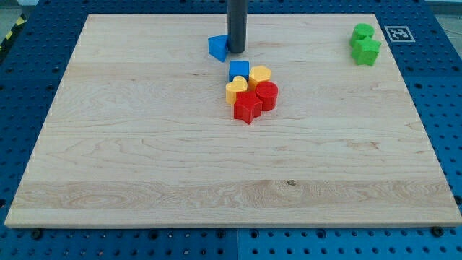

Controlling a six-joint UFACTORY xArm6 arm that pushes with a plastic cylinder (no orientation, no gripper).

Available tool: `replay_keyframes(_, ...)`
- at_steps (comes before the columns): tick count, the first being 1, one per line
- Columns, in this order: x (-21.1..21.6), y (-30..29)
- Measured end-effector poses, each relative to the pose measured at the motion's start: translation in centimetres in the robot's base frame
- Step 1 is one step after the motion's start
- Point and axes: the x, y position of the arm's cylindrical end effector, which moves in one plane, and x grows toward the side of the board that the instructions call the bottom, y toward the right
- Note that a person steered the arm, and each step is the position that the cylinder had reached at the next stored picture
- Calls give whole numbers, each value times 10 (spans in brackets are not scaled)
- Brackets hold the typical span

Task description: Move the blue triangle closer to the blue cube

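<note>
Bright even light, soft shadows, sharp

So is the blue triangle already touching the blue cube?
No, a strip of bare board separates the blue triangle from the blue cube; my tip sits against the triangle's right side.

The small blue triangular block (217, 48) lies flat on the pale wooden counter (144, 144) near the view's top, slightly left of centre. The blue cube (239, 70) sits near it, toward the view's bottom and right, apart from the triangle, at the top of a cluster.
</note>
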Motion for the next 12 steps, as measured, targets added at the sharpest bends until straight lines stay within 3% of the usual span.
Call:
replay_keyframes(3, -7, -68)
replay_keyframes(5, 5, -75)
replay_keyframes(7, 6, -137)
replay_keyframes(10, 28, -120)
replay_keyframes(12, 36, -190)
